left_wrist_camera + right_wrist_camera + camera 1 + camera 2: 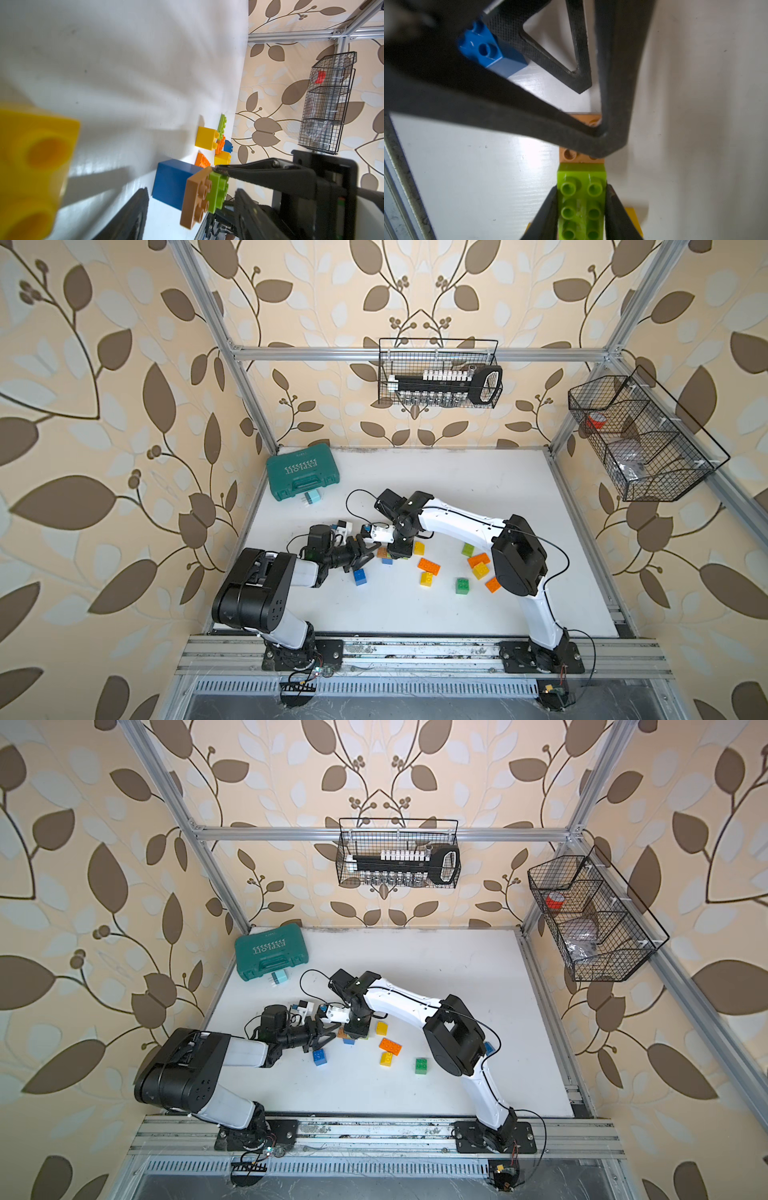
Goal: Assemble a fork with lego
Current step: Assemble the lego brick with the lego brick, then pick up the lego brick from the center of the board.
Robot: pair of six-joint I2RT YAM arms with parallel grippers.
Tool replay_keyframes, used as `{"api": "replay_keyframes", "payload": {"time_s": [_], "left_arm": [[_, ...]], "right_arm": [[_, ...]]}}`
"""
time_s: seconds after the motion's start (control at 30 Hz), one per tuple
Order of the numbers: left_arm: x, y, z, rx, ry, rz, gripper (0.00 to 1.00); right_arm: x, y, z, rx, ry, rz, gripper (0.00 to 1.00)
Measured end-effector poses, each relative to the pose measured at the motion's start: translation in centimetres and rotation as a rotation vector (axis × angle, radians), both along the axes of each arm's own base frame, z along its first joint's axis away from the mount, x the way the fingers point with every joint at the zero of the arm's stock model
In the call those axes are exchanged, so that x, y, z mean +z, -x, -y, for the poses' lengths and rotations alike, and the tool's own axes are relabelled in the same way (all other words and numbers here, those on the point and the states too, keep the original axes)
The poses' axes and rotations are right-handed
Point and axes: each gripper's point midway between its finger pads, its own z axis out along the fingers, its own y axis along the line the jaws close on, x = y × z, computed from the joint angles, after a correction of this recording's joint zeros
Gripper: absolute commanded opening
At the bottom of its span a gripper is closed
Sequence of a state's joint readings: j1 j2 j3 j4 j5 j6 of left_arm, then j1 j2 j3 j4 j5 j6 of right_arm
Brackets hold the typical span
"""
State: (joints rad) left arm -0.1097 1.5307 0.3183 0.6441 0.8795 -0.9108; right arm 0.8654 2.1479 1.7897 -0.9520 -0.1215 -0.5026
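Right tool grips green brick across its flat sides | left tool open | brick likely light, rigid, slick

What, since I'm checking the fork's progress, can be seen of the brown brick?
The brown brick is a thin, flat, glossy plate with round studs. A lime green brick, pinched by the right gripper, sits on its studs at one end. A fingertip of the open left gripper crosses the bare end; contact is unclear. A blue brick stands beneath it.
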Motion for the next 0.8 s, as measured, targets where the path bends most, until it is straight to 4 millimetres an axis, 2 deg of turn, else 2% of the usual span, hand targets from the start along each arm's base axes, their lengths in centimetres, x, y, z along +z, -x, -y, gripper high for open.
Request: {"api": "replay_keyframes", "payload": {"time_s": [0.27,0.5,0.63,0.8], "left_arm": [[-0.1,0.1,0.0,-0.004,-0.005,0.0,0.68],[-0.2,0.1,0.0,-0.003,-0.006,-0.004,0.68],[0.2,-0.5,-0.2,0.001,-0.012,-0.008,0.68],[1.6,-1.8,-0.3,0.007,-0.037,0.038,0.68]], "right_arm": [[0.0,0.4,0.0,0.014,0.0,-0.013,0.54],[0.4,0.2,0.1,0.004,-0.013,-0.01,0.57],[2.4,0.0,1.2,-0.045,-0.07,0.012,0.55],[5.8,-0.8,4.3,-0.15,-0.158,0.071,0.56]]}}
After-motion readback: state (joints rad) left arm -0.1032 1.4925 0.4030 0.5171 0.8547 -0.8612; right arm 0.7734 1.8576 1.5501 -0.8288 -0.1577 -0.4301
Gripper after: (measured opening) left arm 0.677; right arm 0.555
